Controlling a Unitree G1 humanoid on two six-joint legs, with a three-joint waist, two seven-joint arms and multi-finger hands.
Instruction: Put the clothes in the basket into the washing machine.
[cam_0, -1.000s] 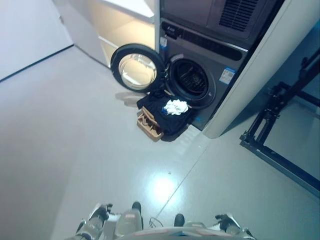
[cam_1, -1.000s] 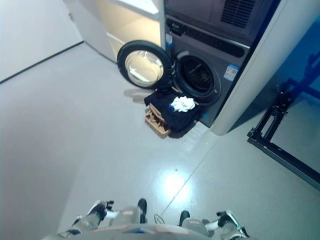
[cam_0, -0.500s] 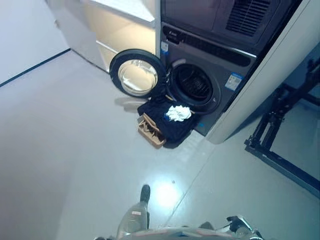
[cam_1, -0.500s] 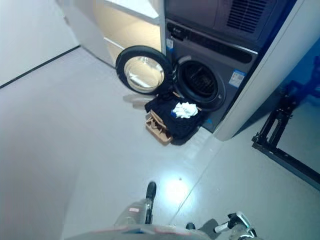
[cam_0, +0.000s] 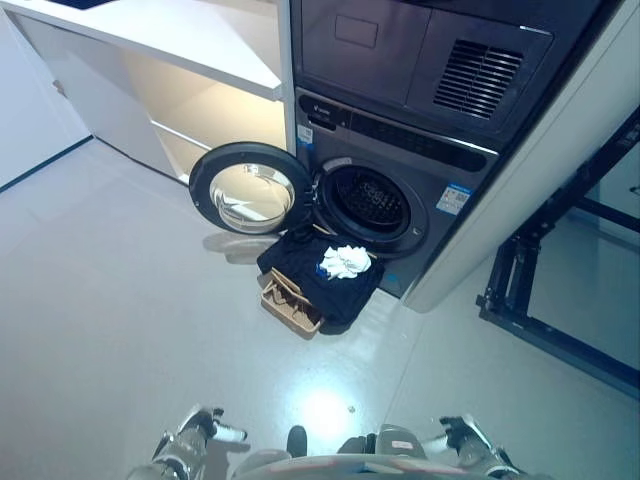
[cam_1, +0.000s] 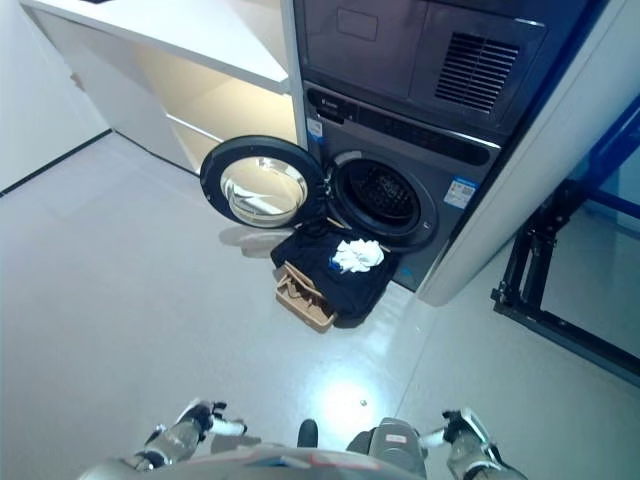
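Left hand low over grey floor, far from washing machine.

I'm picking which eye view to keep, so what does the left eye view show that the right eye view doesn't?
Only the left eye view shows more floor right of the black frame. Only the right eye view shows more floor left of the round door; both show a wall base at the left edge. Both share the open washing machine, the tan basket draped with dark clothes, a white garment on top, the white shelf unit, and the left hand and right hand low and empty.
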